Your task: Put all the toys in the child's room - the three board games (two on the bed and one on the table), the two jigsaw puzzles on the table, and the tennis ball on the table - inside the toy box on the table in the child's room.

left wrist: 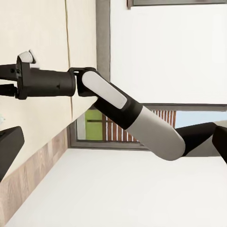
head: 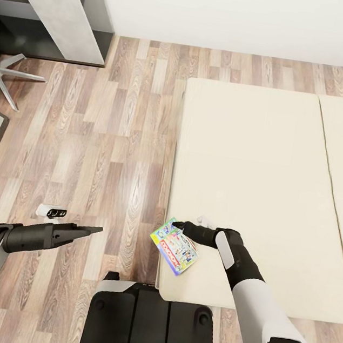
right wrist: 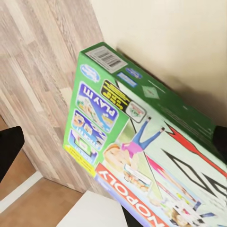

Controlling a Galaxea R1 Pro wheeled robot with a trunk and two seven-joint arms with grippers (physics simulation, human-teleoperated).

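Room: wood-plank floor filled the left half of the head view, with a white wall across the top.
Bed: the beige mattress took up the right half of the head view, a seam running down it at far right.
Desk: a grey-topped desk sat in the upper left corner, with a chair base just below it.
Board game: the green-white-red box, lettered "MONOPOLY" in the right wrist view, hung tilted over the bed's near-left edge, partly above the floor; its green side showed a barcode.
Right gripper: the gripper was open at the board game's upper edge, at lower centre of the head view.
Left gripper: the gripper pointed right above the floor at lower left, its fingers wide apart with nothing between them.
Wrist camera: a small white-and-black item was mounted on the left arm's wrist.
Robot base: the dark base sat at bottom centre.
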